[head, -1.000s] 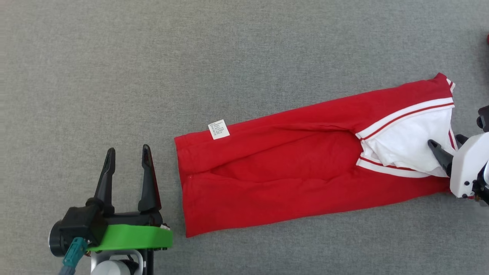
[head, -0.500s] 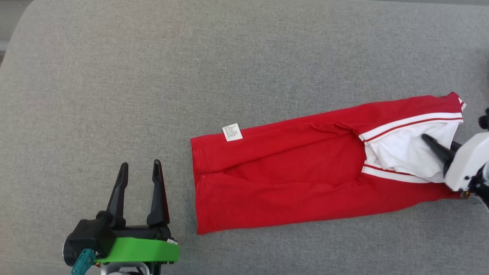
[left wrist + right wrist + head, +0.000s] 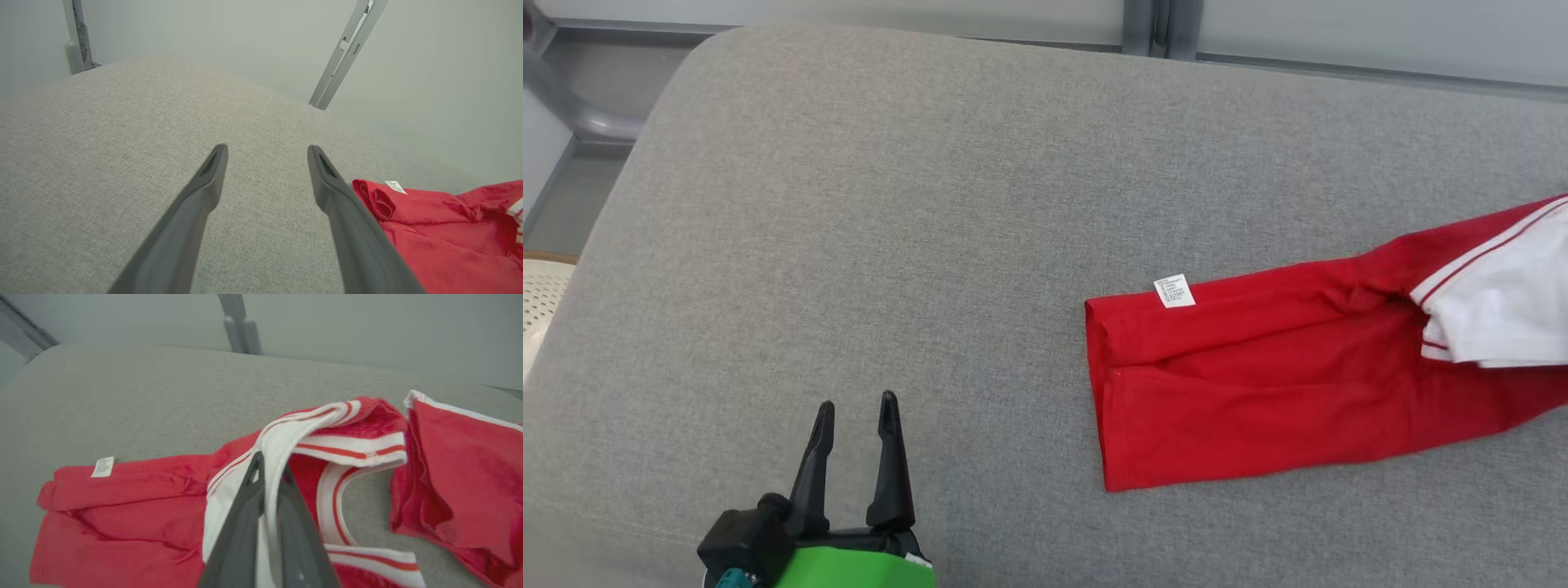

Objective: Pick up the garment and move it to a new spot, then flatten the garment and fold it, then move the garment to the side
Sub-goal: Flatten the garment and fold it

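Garment (image 3: 1258, 384): red cloth with white, red-striped trim and a small care label (image 3: 1174, 291), lying long and roughly flat at the right of the grey padded bench (image 3: 849, 204). It looks soft and light, likely to drape and drag rather than keep its shape; the doubled trim edge seems the firmest hold. Right claw (image 3: 265, 461) is clenched on that white trim. Left claw (image 3: 856, 402) is released, well apart from the hem.

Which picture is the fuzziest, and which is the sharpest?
Head view: sharpest, soft even light, the garment crisp. Right wrist view: fuzziest, stripes smeared all over. Left wrist view: the left gripper looks soft up close; the cushion bulges from the wide lens.
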You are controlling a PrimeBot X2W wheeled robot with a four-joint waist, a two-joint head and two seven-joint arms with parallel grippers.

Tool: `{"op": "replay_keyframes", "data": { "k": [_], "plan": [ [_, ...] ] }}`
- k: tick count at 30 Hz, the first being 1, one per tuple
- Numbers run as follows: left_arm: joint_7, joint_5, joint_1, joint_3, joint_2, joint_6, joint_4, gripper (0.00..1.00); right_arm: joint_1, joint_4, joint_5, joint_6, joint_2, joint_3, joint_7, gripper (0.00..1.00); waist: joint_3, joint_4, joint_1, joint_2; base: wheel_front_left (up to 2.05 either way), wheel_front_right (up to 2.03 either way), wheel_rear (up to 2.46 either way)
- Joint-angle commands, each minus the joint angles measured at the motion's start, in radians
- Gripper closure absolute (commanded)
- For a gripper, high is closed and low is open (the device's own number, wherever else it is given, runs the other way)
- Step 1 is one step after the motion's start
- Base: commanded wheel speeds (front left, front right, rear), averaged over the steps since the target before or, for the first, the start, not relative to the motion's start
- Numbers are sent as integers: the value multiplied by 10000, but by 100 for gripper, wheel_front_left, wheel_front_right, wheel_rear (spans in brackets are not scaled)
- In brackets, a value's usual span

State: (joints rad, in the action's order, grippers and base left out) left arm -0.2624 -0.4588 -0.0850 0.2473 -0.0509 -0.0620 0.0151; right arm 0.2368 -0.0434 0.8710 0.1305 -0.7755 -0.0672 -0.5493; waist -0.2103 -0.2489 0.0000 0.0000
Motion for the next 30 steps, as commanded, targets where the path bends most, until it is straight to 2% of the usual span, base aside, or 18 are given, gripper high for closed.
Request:
{"op": "replay_keyframes", "data": {
  "k": [1,3,6,9,10,14,17,24,28,29,30],
  "plan": [
    [-26,-176,-177,43,-3,-100,-26,0,-190,449,12,2,260,431,-238,100,245,-217,0,0,0,0,0],
    [-26,-188,-221,162,-3,-141,-57,0,-317,1081,-45,2,646,1149,-552,100,292,-273,0,0,0,0,0],
    [-25,-368,-139,360,-4,-194,-109,0,-257,1483,-283,2,1591,2212,-680,100,326,-363,0,0,0,0,0],
    [-26,-965,-78,287,-8,-280,-112,0,-113,1215,-678,1,2620,2968,-454,91,372,-421,0,0,0,0,0],
    [-26,-1080,-17,231,-6,-305,-101,0,-65,1042,-795,2,3038,3224,-366,91,374,-448,0,0,0,0,0],
    [-25,-1274,137,118,-5,-375,-137,0,254,295,-1462,2,4046,3702,-74,93,331,-522,0,0,0,0,0],
    [-27,-1129,65,48,-6,-323,-260,0,530,-175,-1882,2,4595,3926,-26,93,373,-516,0,0,0,0,0],
    [-25,-1073,-62,131,-6,-304,-436,0,990,-799,-2508,2,5394,4285,-131,87,444,-485,0,0,0,0,0],
    [-27,-1127,-48,338,-7,-315,-570,0,1141,-1180,-2831,2,5714,4442,-285,75,490,-495,0,0,0,0,0],
    [-27,-1152,-49,386,-7,-313,-610,0,1163,-1258,-2922,2,5782,4453,-312,70,506,-501,0,0,0,0,0],
    [-25,-1167,-53,420,-7,-311,-638,0,1169,-1304,-2989,2,5826,4453,-336,54,513,-505,0,0,0,0,0]
  ]
}}
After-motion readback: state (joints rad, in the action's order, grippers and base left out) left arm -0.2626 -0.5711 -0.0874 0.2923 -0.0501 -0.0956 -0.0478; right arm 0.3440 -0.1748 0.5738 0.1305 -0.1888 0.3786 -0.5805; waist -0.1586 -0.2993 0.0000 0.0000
